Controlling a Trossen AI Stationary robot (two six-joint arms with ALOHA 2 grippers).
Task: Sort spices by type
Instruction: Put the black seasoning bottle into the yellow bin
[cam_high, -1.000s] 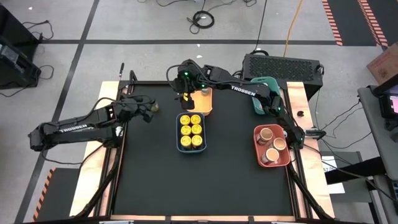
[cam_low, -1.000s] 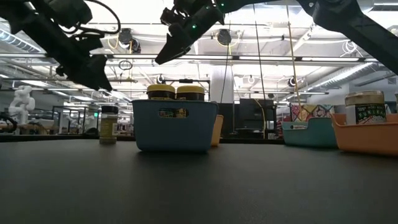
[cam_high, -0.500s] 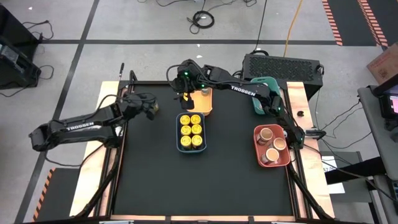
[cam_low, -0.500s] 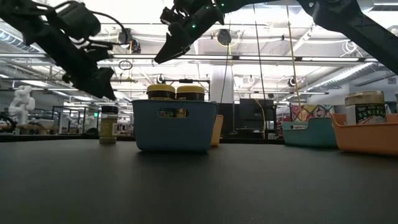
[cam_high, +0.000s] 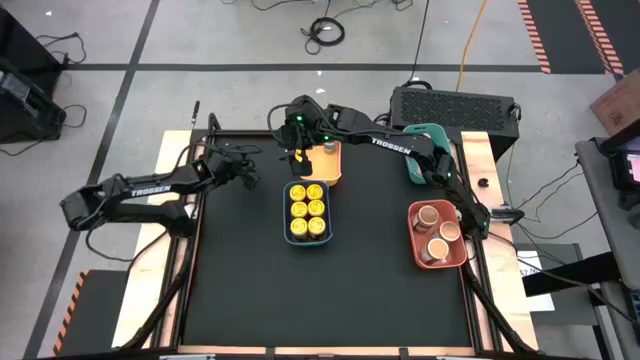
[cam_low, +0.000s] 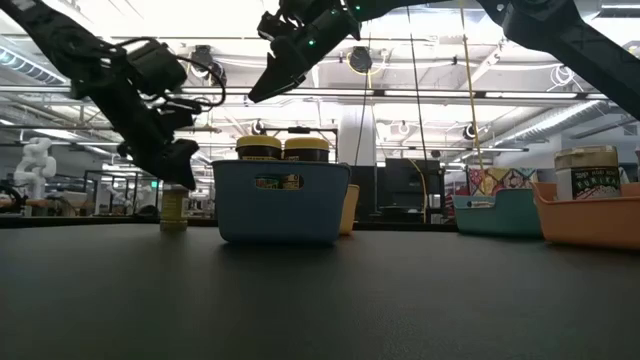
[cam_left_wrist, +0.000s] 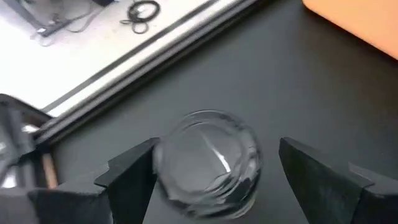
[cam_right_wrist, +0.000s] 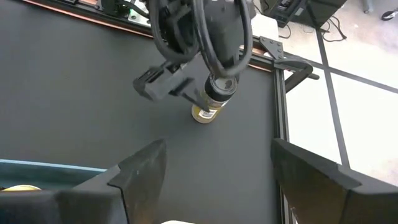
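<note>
L gripper (cam_high: 244, 172): over lone jar (cam_left_wrist: 208, 163) near table's far-left corner; jaws spread, one finger each side of lid, not clamped on it.
Lone jar: upright on black mat (cam_high: 330, 290), dark lid, left of blue tray (cam_high: 307, 212) and apart from it; also seen in low view (cam_low: 173, 208) w/ gripper right above.
R gripper (cam_high: 292, 160): raised over far middle of table, beside orange tray (cam_high: 334, 160); jaws spread, nothing between them.
Blue tray: mid-table, six yellow-lid jars (cam_high: 307, 207) in two rows.
Orange tray: touching blue tray's far side; contents can't tell.
Red tray (cam_high: 413, 240): right edge, holds wider tubs (cam_high: 441, 240).
Teal tray (cam_high: 418, 165): far right, partly under R arm.
</note>
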